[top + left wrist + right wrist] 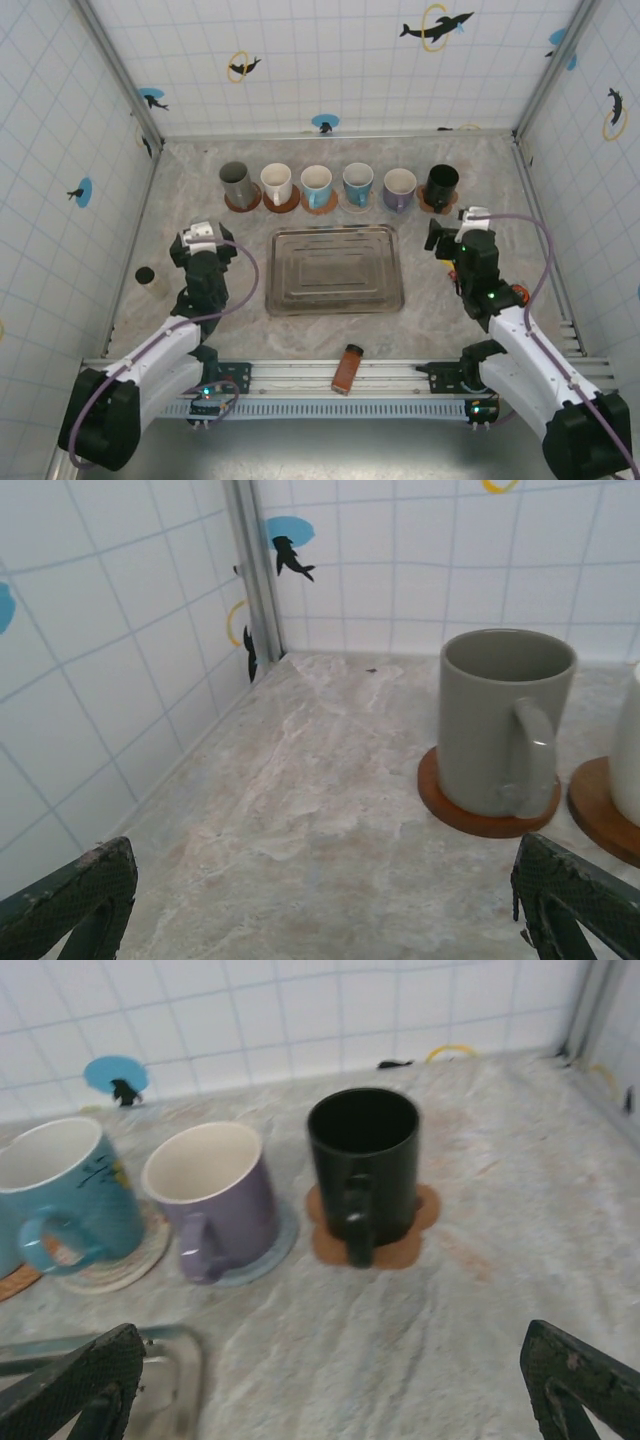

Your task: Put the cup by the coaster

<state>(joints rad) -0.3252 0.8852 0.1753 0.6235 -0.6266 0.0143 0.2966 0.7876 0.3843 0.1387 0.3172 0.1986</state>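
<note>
Both of mine are empty. My left gripper (320,905) is spread wide with nothing between the fingers, well above the desk (430,320) on the left side. It faces the grey cup (500,720) from the near side without touching it. The grey cup stands upright on its brown coaster (470,818), handle turned near toward me, likely because that side is easiest to approach.

My right gripper (330,1385) is spread just as wide and holds nothing. It faces the black cup (365,1165), which stands upright on a flower-shaped coaster (405,1245), handle also toward the near side. Left of it are the purple cup (215,1200) and a blue cup (60,1200), each on its own mat.

From above, six cups line the far edge, one per coaster. The tray (335,270) sits mid-desk with nothing in it. My guess is the placing is done or nearly so, and I can't tell which cup was the target. The arms hang back on the near side of the row, probably to avoid knocking handles. The risk is catching a handle if either one pushes further in.
</note>
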